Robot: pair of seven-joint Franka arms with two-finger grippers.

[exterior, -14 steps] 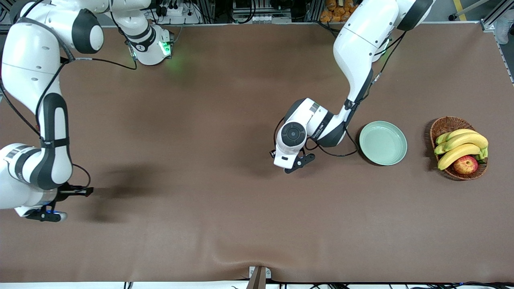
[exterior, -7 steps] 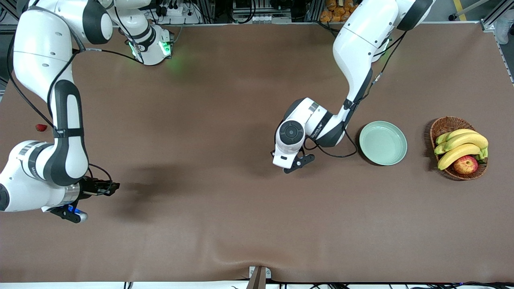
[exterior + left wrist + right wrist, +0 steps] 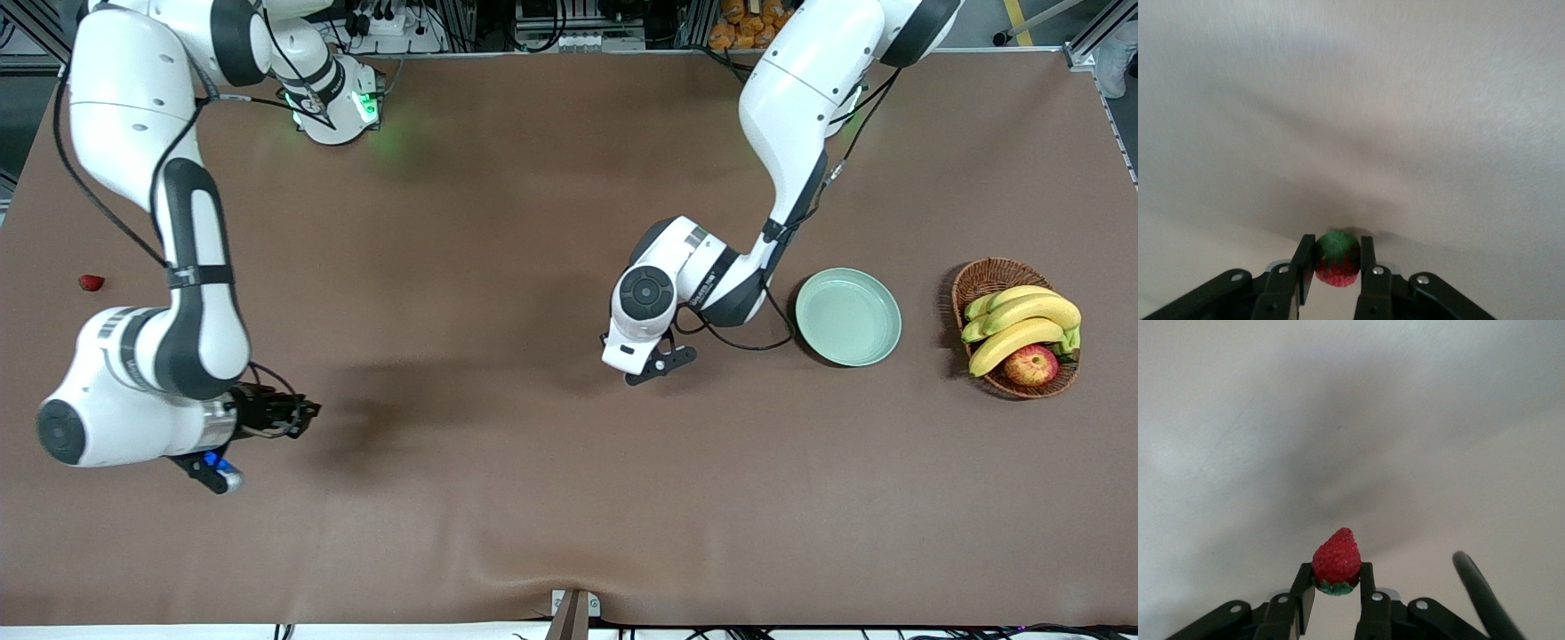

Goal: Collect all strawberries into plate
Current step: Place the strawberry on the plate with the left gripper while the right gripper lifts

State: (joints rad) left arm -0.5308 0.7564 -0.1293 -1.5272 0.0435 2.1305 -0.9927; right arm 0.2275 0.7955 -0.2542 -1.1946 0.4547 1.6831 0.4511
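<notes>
Now each gripper, left (image 3: 1336, 267) and right (image 3: 1337, 583), pinches its own strawberry, a third (image 3: 90, 283) lying loose

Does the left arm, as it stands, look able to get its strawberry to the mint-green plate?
Probably yes. The left gripper is shut on a small red strawberry, and only bare brown table lies between it and the round pale mint-green plate close beside it.

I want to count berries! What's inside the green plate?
Nothing: the plate shows only its bare pale green bottom. One strawberry is in the left end effector, one in the right end effector, one on the table.
</notes>
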